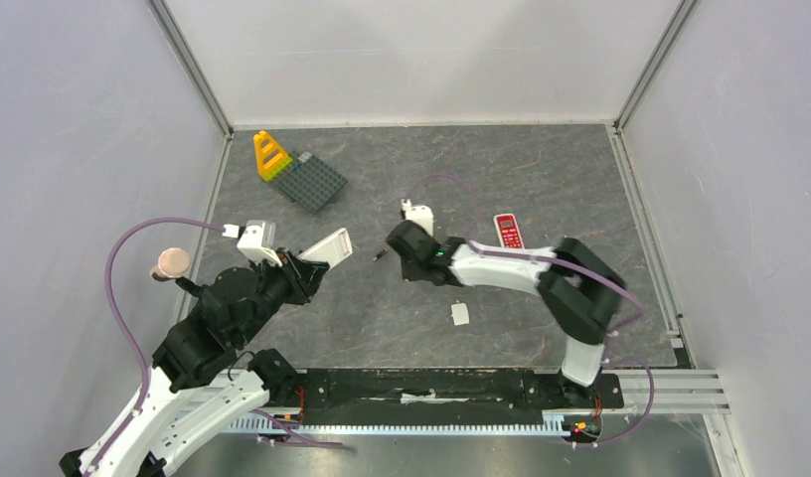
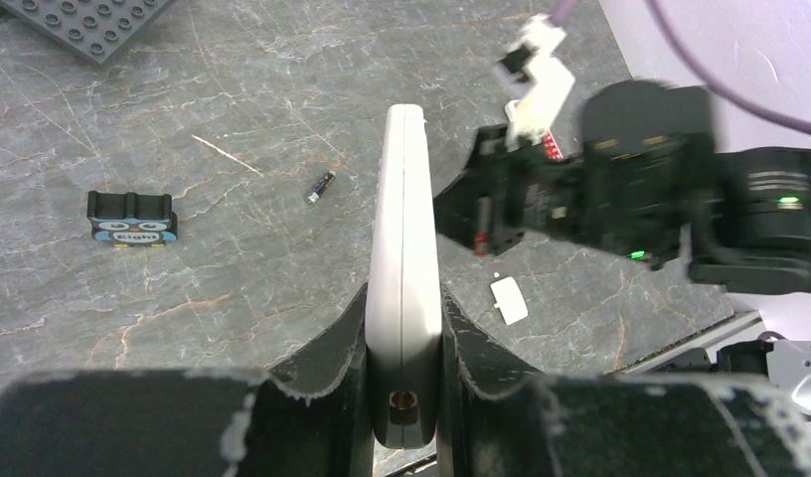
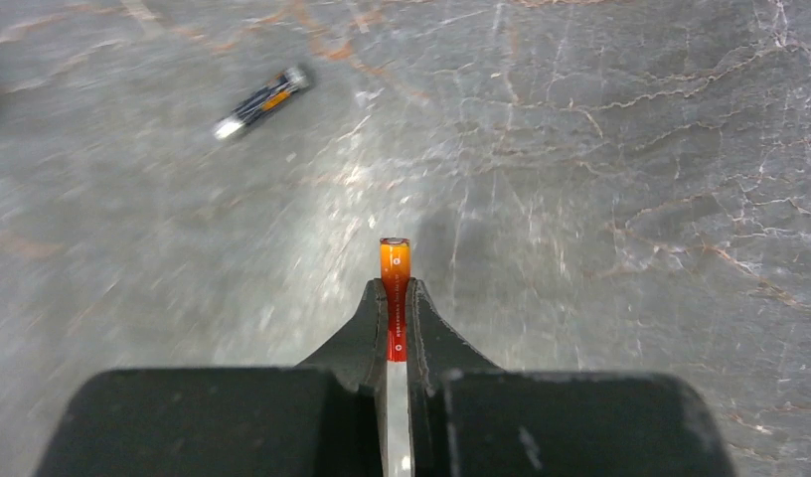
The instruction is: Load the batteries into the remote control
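My left gripper (image 2: 405, 298) is shut on the white remote control (image 2: 405, 229) and holds it on edge above the table, also seen in the top view as the remote control (image 1: 332, 244). My right gripper (image 3: 395, 293) is shut on a red-orange battery (image 3: 395, 273), whose tip sticks out past the fingertips. In the top view the right gripper (image 1: 390, 250) hangs just right of the remote. A second, dark battery (image 3: 260, 101) lies on the table to the left ahead of it, the same battery (image 2: 321, 187) showing right of the remote.
A white battery cover (image 1: 460, 314) lies near the table's middle front. A small red remote (image 1: 508, 231) lies to the right. A grey brick plate (image 1: 315, 180) and a yellow piece (image 1: 271, 156) sit at the back left. A black block (image 2: 132, 216) lies left.
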You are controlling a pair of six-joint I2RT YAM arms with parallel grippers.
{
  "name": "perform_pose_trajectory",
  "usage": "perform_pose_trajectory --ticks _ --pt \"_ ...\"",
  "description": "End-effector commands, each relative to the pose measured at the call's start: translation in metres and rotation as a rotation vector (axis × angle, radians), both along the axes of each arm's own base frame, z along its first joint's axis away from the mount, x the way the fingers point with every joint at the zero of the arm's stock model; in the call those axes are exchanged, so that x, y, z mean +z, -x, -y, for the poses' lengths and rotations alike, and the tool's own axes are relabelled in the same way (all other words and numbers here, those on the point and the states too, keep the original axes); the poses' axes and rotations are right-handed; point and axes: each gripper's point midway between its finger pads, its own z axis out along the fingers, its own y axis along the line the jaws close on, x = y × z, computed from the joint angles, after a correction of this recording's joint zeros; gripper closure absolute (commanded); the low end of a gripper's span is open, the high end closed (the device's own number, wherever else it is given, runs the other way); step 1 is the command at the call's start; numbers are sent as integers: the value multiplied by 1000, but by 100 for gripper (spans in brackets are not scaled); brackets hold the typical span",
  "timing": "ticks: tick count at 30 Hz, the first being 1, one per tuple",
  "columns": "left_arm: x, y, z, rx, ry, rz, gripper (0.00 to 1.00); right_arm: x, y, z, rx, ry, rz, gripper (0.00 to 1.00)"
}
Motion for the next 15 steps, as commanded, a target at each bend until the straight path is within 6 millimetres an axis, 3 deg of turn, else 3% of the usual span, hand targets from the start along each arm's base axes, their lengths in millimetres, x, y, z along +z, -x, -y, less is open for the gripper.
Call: perform_pose_trajectory --ticks 1,6,8,15 --pt "19 -1 6 -22 55 52 98 94 -1 -24 208 -390 144 100" --pt "23 0 20 -83 87 68 98 147 23 -11 401 -514 260 100" --pt "24 -1 23 -95 93 70 98 178 36 -3 466 -582 356 100" --pt "33 4 46 -216 115 99 98 256 78 29 606 -719 670 96"
